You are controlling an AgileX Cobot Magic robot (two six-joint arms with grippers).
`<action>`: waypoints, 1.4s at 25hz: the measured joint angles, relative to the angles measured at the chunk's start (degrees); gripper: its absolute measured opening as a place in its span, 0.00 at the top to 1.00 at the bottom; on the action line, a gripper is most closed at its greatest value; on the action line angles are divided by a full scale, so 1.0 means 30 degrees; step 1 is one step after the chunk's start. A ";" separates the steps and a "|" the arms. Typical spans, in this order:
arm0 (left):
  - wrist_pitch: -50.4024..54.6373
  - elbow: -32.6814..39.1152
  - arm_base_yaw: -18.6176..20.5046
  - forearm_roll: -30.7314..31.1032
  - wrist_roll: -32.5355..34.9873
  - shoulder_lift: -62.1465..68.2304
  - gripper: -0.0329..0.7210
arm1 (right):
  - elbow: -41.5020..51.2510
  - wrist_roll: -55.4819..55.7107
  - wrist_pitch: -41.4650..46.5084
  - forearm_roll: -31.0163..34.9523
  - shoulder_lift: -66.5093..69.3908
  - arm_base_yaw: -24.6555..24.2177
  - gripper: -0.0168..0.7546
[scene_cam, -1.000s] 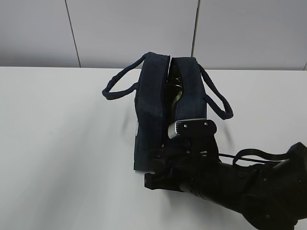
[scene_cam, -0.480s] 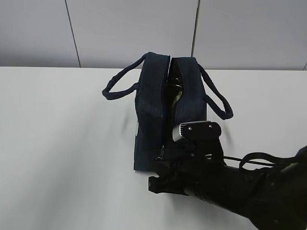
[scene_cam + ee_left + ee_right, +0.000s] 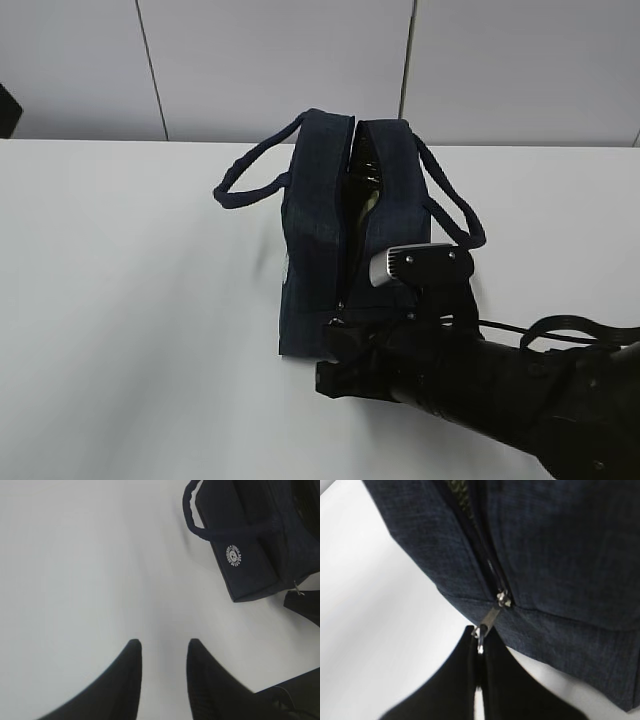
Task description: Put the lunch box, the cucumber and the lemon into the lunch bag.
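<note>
The navy lunch bag [image 3: 318, 225] stands on the white table [image 3: 130, 300], its top zipper partly open along the middle. Something dark green and glossy, likely the cucumber [image 3: 366, 190], shows in the gap. The lunch box and the lemon are hidden. My right gripper [image 3: 479, 644] is shut on the metal zipper pull [image 3: 488, 620] at the bag's near end [image 3: 560, 545]; in the exterior view it sits at the bag's near bottom edge [image 3: 338, 325]. My left gripper [image 3: 162, 647] is open and empty above bare table, left of the bag [image 3: 250, 545] with its white logo [image 3: 233, 556].
The bag's two loop handles hang out to the left [image 3: 250, 175] and right [image 3: 455, 210]. The right arm [image 3: 500, 390] fills the near right of the table. A dark object [image 3: 6, 108] shows at the far left edge. A grey wall stands behind the table.
My right arm has barely moved, still holding the zipper pull. A dark object has appeared at the far left edge.
</note>
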 joint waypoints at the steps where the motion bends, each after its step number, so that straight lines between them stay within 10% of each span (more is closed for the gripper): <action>1: 0.0038 0.0000 0.0000 -0.0143 0.0000 0.0156 0.64 | 0.0000 0.0000 0.0000 0.0000 -0.0044 0.0000 0.98; 35: 0.0540 0.0013 0.0000 -0.2496 0.1856 0.1555 0.57 | 0.0154 -0.2377 0.5125 0.0045 -0.5484 0.0000 0.98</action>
